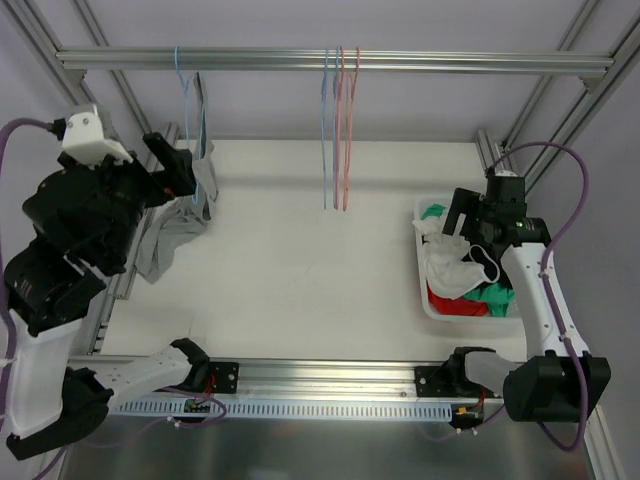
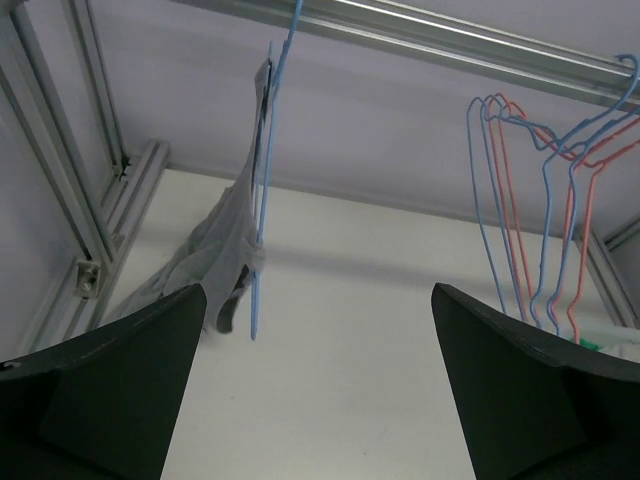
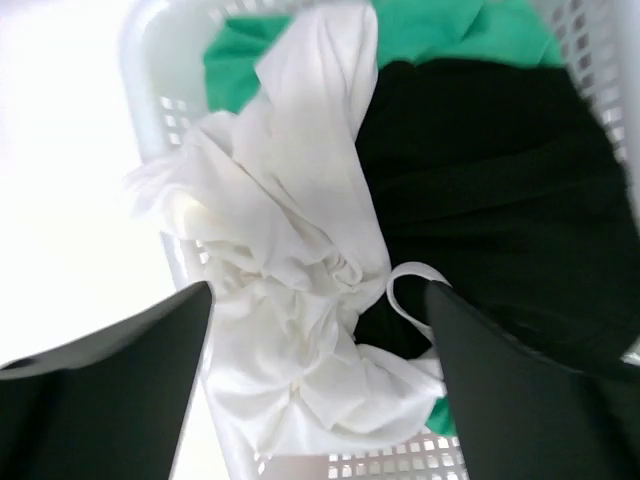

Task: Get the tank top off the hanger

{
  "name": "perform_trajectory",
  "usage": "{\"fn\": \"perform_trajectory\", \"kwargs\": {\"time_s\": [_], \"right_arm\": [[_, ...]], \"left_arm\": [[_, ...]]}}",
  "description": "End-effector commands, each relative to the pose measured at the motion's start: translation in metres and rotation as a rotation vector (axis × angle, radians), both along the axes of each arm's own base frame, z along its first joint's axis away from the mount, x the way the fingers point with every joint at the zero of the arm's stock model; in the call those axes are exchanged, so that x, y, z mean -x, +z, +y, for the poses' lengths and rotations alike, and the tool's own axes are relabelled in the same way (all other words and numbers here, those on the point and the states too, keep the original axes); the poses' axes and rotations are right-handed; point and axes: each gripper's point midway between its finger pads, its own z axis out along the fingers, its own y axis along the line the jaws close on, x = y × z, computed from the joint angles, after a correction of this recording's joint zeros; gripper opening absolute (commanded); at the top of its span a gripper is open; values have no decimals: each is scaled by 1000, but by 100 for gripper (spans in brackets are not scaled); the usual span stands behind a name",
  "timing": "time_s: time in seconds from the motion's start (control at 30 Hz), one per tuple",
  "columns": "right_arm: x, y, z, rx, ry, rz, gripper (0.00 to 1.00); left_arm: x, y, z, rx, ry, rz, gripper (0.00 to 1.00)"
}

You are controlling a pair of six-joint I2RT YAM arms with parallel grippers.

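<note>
The grey tank top (image 2: 232,250) hangs from the blue hanger (image 2: 262,180) near the table's (image 1: 300,280) far-left corner, long axis vertical, lower part slumped on the surface. It lies ahead and slightly left of the left gripper (image 2: 315,330), the nearer one, jaws wide apart and empty. The right gripper (image 3: 320,310), likewise spread and empty, hovers over the basket (image 3: 150,60) at the right edge. Possibly only one strap holds; hard to tell.

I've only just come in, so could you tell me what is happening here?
The left arm, jaws open, is raised facing the grey fabric tank top, which hangs on a blue wire hanger on the overhead metal rail, not yet gripped. The right arm, jaws open, hovers over the white plastic basket of clothes.
</note>
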Motion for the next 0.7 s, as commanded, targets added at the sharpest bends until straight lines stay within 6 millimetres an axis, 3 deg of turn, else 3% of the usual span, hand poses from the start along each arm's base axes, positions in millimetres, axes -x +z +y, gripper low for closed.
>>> {"fn": "perform_trajectory", "kwargs": {"time_s": [0.0,0.1,0.17,0.2,0.23,0.27,0.3,0.33,0.43,0.53,0.63,0.67], "right_arm": [[15,43,-7,43,13,-60,99],[22,69,-3,30,44,-132,99],[27,82,21,-63,132,-193,100],[30,103,32,-107,181,-291,100],[37,104,57,-204,288,-317,99],[41,110,69,-260,321,-352,99],[46,130,79,-300,370,-450,99],[55,126,96,-375,444,-446,99],[75,140,123,-521,568,-483,99],[88,137,134,-577,634,-477,99],[93,130,134,-578,641,-474,99],[95,127,135,-584,643,-465,99]], "left_arm": [[-26,14,0,-123,78,20,99],[-52,21,-5,-195,113,41,99],[-68,28,-3,-198,102,40,99],[-85,22,-8,-216,94,69,99],[-92,21,-8,-217,92,77,99],[-105,20,-8,-223,94,92,99],[-113,18,0,-217,107,103,97],[-120,15,3,-212,111,115,93],[-149,-9,11,-159,72,186,77],[-171,-45,12,-102,5,279,76],[-188,-68,12,-65,-45,340,63],[-195,-78,13,-65,-48,367,49]]}}
